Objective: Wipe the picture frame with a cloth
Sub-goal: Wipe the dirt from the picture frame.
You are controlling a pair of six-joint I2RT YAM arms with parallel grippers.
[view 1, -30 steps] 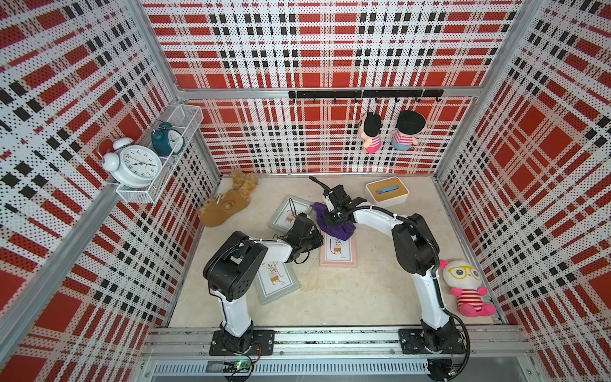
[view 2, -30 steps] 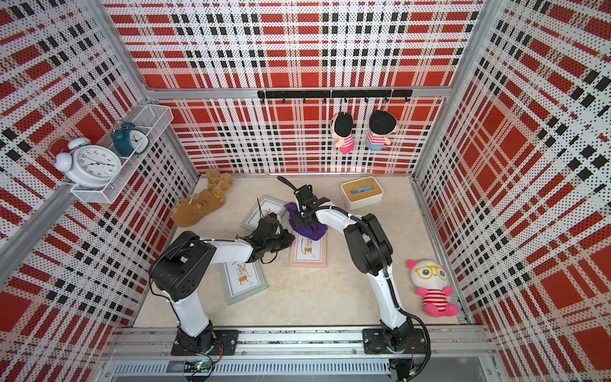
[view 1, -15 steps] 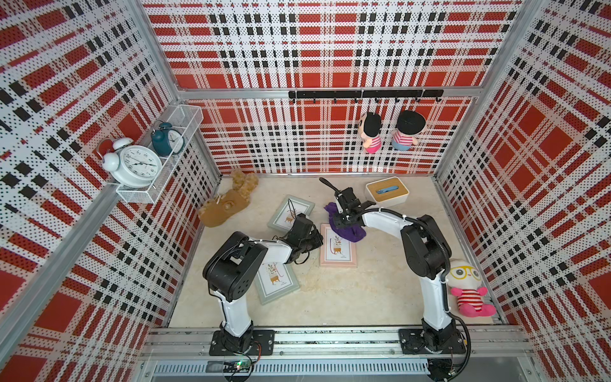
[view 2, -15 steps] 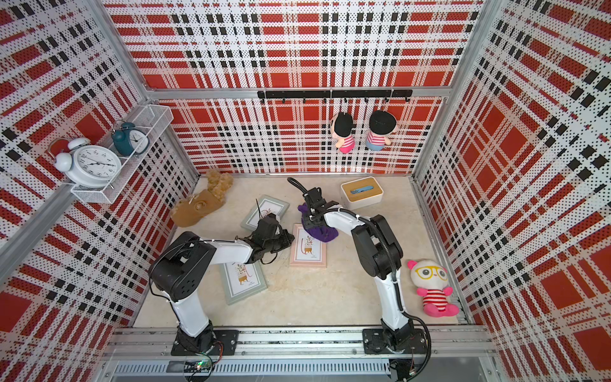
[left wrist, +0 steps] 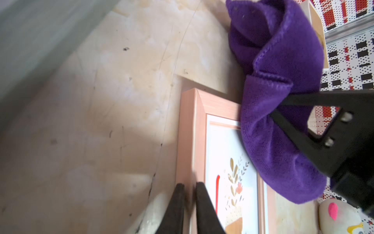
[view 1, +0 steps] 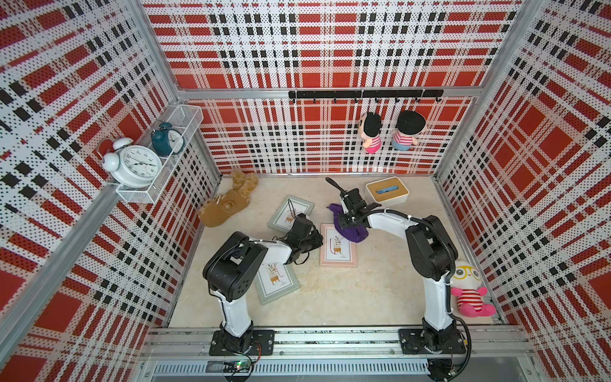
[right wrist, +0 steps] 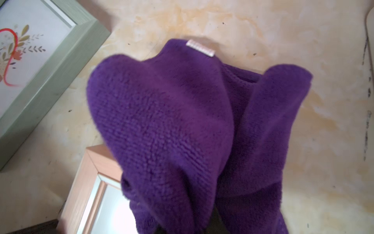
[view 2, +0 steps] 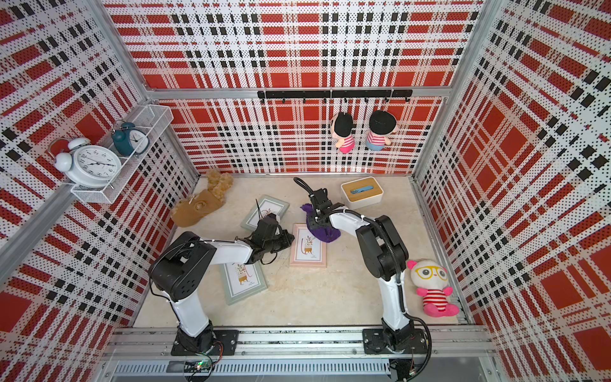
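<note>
Tabletop (view 1: 347,297) bears pink picture frame (view 1: 338,246), 2 green frames (view 1: 279,284), brown plush (view 1: 224,208), white box (view 1: 386,195), seemingly striped doll (view 1: 469,291)

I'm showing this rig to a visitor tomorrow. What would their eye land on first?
The loud red plaid walls all around. Then the purple cloth, bunched in the right end effector on the far corner of the pink picture frame at mid-floor, and the big white alarm clock on the left wall's wire shelf.

Right hand (view 1: 348,221) tips buried in cloth (view 1: 351,232) — pink frame (view 1: 338,263) far corner covered.
</note>
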